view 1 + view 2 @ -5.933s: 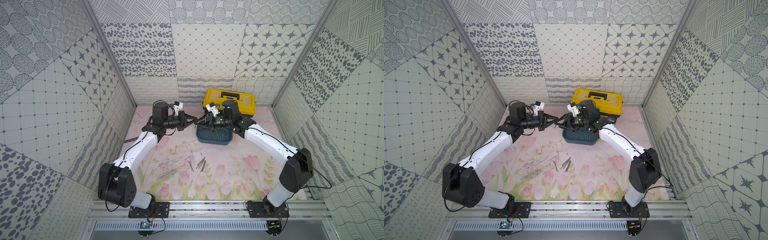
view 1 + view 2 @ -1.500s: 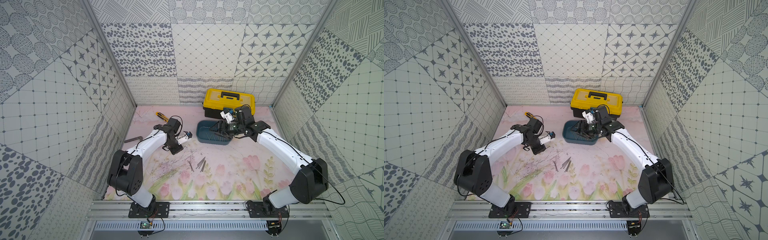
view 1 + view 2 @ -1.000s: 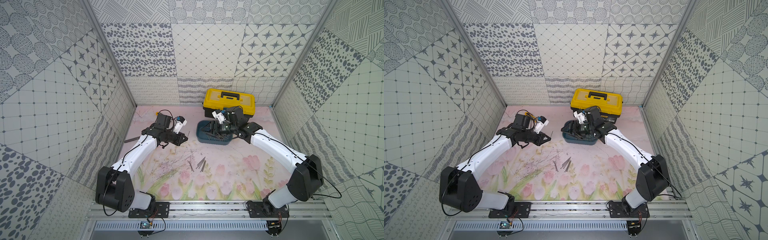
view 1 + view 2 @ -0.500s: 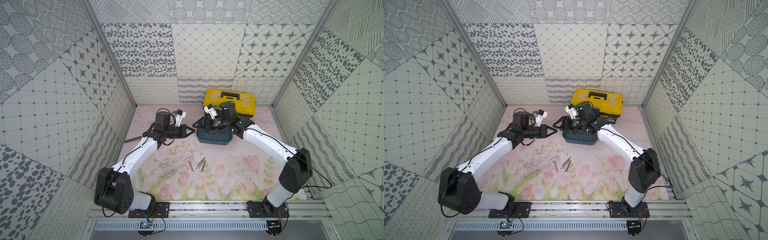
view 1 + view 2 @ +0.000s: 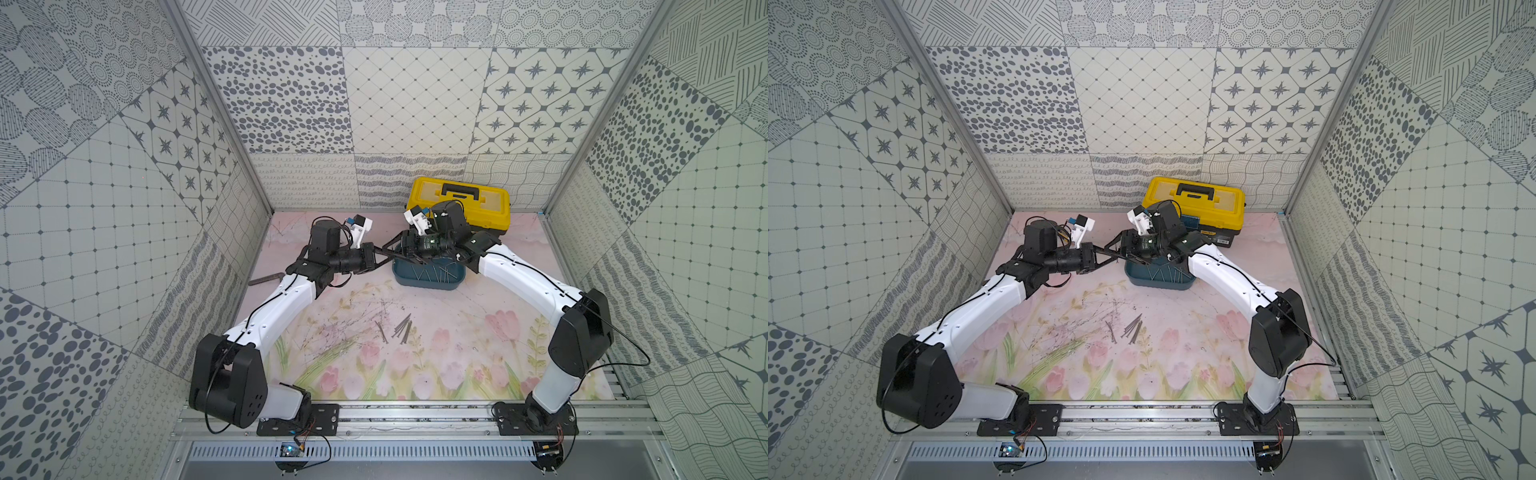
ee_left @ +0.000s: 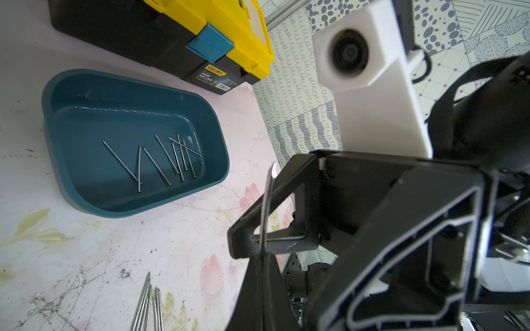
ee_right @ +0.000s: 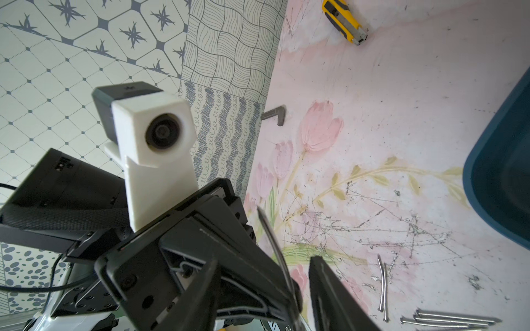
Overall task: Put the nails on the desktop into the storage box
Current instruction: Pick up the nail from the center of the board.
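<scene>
Both grippers meet in the air just left of the teal storage box [image 5: 428,282] [image 5: 1160,283]. My left gripper [image 5: 390,256] [image 5: 1120,257] [image 6: 262,256] is shut on one thin nail [image 6: 268,200] [image 7: 272,243], which sticks out past its tips. My right gripper [image 5: 386,249] [image 5: 1115,248] [image 7: 263,289] is open, with a finger on either side of that nail and a gap showing between them. Several nails [image 6: 166,157] lie inside the box. More nails [image 5: 401,330] [image 5: 1131,326] [image 7: 447,318] lie in a loose bunch on the desktop [image 5: 457,353].
A yellow-and-black toolbox [image 5: 457,199] [image 5: 1192,199] stands at the back wall behind the box. An L-shaped metal bar [image 5: 266,278] [image 7: 275,113] lies by the left wall. A yellow utility knife [image 7: 344,20] lies at the back left. Patterned walls enclose three sides.
My left gripper has swung up and right with the nail to the box's left edge. My right gripper has come left to meet it, and its jaws have narrowed around the nail.
</scene>
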